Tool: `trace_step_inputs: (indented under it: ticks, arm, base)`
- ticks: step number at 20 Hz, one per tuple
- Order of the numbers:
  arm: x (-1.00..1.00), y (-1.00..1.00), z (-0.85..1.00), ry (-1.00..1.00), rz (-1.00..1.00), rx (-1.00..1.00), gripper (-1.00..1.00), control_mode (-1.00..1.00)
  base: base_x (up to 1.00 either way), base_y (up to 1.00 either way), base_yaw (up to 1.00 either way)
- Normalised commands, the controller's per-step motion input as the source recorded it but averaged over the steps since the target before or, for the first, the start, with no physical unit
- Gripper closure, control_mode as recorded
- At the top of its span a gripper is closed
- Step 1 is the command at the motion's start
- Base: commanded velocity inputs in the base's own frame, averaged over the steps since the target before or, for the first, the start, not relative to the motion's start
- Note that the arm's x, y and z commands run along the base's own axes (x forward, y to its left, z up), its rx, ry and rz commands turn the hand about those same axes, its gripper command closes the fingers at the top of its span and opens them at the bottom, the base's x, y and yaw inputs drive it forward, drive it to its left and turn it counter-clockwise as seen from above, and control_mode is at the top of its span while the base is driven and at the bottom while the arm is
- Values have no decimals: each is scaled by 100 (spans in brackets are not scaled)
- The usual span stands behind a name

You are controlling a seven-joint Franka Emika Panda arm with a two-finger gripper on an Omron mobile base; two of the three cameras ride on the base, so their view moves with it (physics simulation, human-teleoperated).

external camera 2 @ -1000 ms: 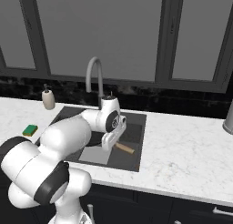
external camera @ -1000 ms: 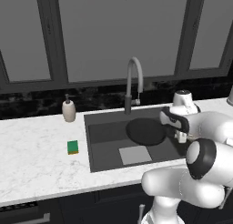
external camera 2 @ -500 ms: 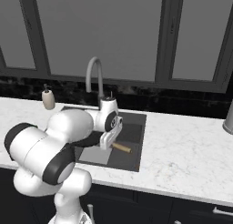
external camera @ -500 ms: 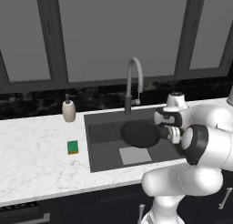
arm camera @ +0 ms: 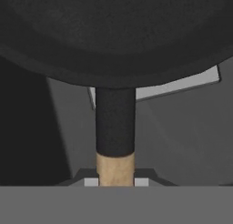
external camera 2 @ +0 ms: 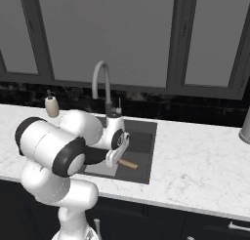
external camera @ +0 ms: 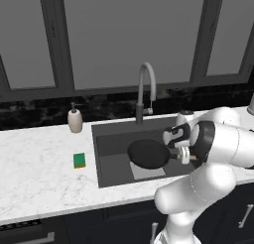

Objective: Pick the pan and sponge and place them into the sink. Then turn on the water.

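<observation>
The end effector (external camera: 182, 156) grips the wooden handle of the round matte black pan (external camera: 148, 153), held over the dark grey rectangular sink (external camera: 111, 153). The small green sponge (external camera: 79, 160) lies on the white marble countertop (external camera: 34, 173), at the pan's 9 o'clock.

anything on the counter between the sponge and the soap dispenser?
No. In the left base view, only bare white marble countertop runs from the sponge back to the soap dispenser. The sink lies off to their right, beside that stretch.

White arm bent low, wrist level, fingers (external camera: 184, 156) clamped tight.
</observation>
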Motion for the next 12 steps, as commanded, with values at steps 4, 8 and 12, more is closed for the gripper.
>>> trace_step_inputs:
  ticks: [4, 8, 12]
  arm:
    - [13, 6, -46, 0, 0, 3, 100, -100]
    - [12, 3, -39, 0, 0, 4, 100, -100]
    - [12, 0, -34, 0, 1, 7, 100, -100]
  base:
    - [0, 0, 0]
    - [0, 0, 0]
    - [0, 0, 0]
